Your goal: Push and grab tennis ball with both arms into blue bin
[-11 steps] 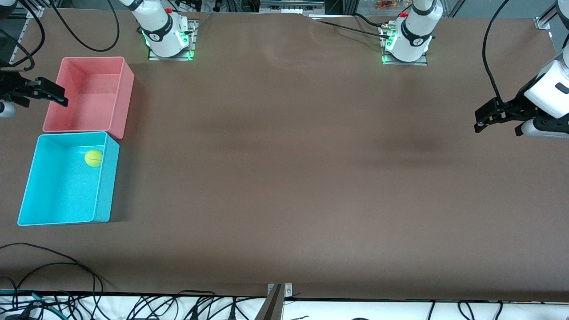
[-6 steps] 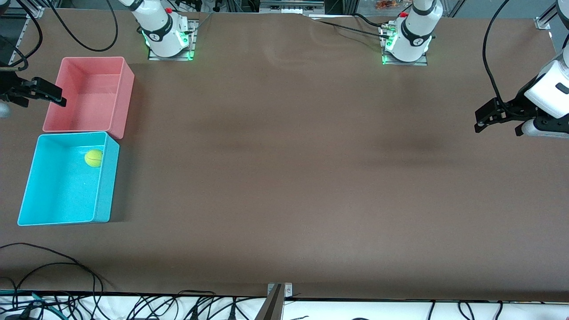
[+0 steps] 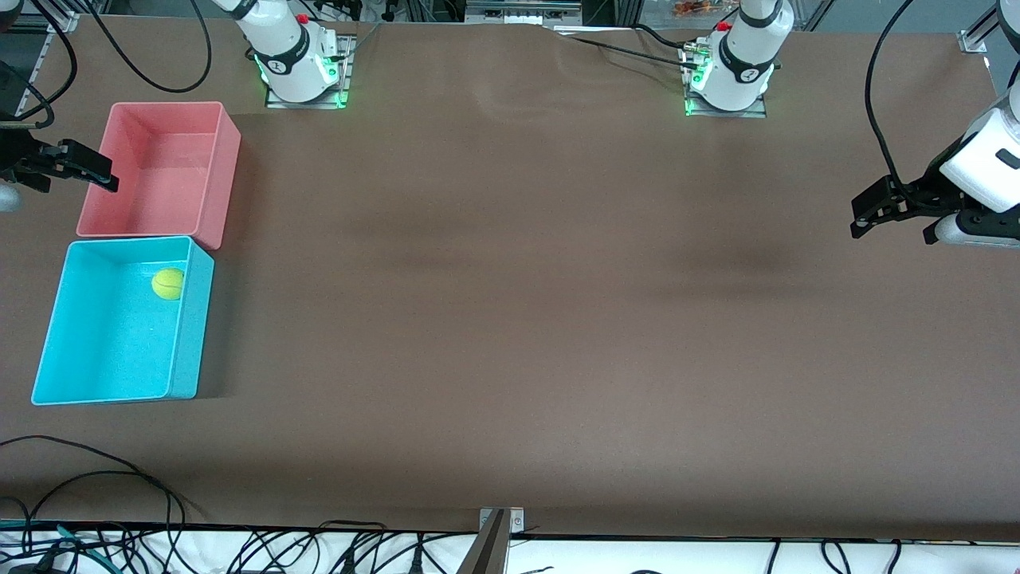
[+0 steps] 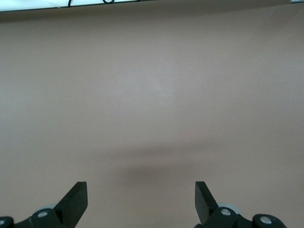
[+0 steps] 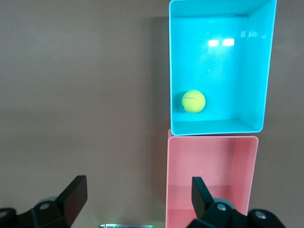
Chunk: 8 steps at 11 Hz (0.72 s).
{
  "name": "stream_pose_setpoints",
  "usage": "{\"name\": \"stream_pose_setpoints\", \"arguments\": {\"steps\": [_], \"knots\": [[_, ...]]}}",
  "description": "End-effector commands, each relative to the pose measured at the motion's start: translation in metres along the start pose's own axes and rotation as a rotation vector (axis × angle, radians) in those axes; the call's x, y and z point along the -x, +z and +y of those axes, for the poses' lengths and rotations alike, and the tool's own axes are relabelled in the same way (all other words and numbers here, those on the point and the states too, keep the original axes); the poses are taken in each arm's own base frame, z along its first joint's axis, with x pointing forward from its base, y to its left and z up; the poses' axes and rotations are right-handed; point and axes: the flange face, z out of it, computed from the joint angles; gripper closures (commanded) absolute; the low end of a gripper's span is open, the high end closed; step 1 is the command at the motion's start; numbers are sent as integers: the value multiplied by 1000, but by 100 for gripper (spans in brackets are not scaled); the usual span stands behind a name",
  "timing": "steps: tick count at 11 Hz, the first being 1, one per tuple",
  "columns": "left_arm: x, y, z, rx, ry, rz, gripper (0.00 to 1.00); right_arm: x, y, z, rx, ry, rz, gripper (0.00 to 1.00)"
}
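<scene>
The tennis ball (image 3: 168, 284) lies inside the blue bin (image 3: 111, 351), against the wall toward the left arm's end and near the pink bin. The right wrist view shows the ball (image 5: 193, 101) on the bin's floor (image 5: 223, 61). My right gripper (image 3: 80, 183) is open and empty in the air over the pink bin's outer edge; its jaws (image 5: 138, 183) stand wide apart. My left gripper (image 3: 892, 233) is open and empty over bare table at the left arm's end; in the left wrist view (image 4: 140, 187) it has only table under it.
A pink bin (image 3: 227, 159) stands touching the blue bin, farther from the front camera, and also shows in the right wrist view (image 5: 244, 166). Black cables lie along the table's near edge (image 3: 96, 478). The brown table top (image 3: 510, 303) spreads between the arms.
My right gripper has hardly moved. The ball, the bins and the left arm have not moved.
</scene>
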Motion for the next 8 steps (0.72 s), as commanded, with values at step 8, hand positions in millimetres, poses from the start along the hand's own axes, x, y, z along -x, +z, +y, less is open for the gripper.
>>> {"name": "stream_pose_setpoints", "arguments": {"steps": [8], "knots": [[-1,-3,-4,-15,11,-5,0,-2,-6,-5,3,25,8,1]]}}
